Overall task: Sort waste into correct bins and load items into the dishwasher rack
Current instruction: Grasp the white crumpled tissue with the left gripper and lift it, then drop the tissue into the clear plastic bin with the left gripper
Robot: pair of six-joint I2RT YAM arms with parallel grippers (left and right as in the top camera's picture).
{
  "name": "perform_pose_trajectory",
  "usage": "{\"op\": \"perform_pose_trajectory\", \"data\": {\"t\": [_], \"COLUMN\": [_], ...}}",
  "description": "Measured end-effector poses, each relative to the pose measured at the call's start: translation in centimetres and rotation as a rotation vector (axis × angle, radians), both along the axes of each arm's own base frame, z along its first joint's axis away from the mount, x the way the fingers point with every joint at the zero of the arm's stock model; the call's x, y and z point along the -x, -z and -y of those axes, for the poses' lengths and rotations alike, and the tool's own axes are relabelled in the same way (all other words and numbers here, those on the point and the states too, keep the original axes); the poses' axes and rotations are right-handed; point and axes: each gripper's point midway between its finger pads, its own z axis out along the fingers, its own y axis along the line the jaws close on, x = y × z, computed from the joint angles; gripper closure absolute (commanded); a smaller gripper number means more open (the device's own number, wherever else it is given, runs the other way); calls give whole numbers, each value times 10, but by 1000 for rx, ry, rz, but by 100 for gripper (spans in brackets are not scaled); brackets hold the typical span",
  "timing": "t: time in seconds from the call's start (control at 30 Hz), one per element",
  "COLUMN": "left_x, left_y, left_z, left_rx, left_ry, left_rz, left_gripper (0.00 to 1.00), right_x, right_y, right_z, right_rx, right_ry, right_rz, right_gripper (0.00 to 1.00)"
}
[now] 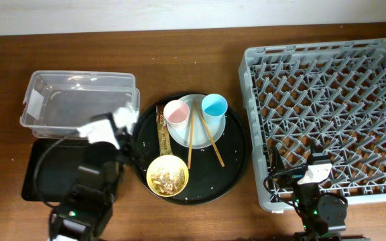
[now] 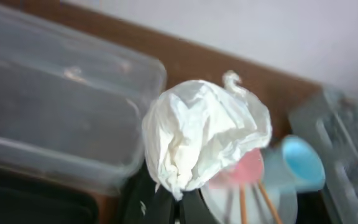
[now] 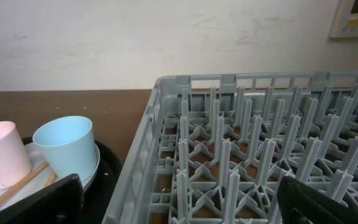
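The right gripper [image 3: 185, 202] is spread wide, one dark finger at each lower corner. Directly ahead of it stands the grey pegged dishwasher rack [image 3: 260, 124]. To its left, a light-blue cup [image 3: 65, 146] and a pink cup [image 3: 2, 152] sit on a white plate [image 3: 91, 171], with wooden chopsticks [image 3: 17, 186] lying against them.

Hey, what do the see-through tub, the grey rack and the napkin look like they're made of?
Clear tub: glossy transparent plastic, glare on its walls. Grey rack: matte moulded plastic, probably, going by its uniform pegs. Napkin: soft white paper, crumpled into creases.
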Motion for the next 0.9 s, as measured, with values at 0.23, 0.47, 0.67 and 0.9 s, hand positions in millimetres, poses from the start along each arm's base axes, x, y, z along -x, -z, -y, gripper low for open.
{"op": "perform_pose_trajectory", "data": {"t": [0.23, 0.47, 0.67, 0.9], "left_x": [-66, -112, -123, -55], "left_y": [-4, 107, 99, 67], "left_z": [-53, -68, -64, 13], "left_rx": [-41, -57, -60, 48], "left_ry": [-150, -169, -137, 173], "left_rz": [-136, -371, -323, -420], "left_gripper": [99, 37, 42, 76], "right_x": [0, 0, 0, 0], "right_y": [0, 0, 0, 0], "right_z": [0, 0, 0, 0], "right_rx": [0, 0, 0, 0], "right_ry": [0, 0, 0, 0], "right_rz": [0, 0, 0, 0], "right_gripper": [2, 2, 2, 2]}}
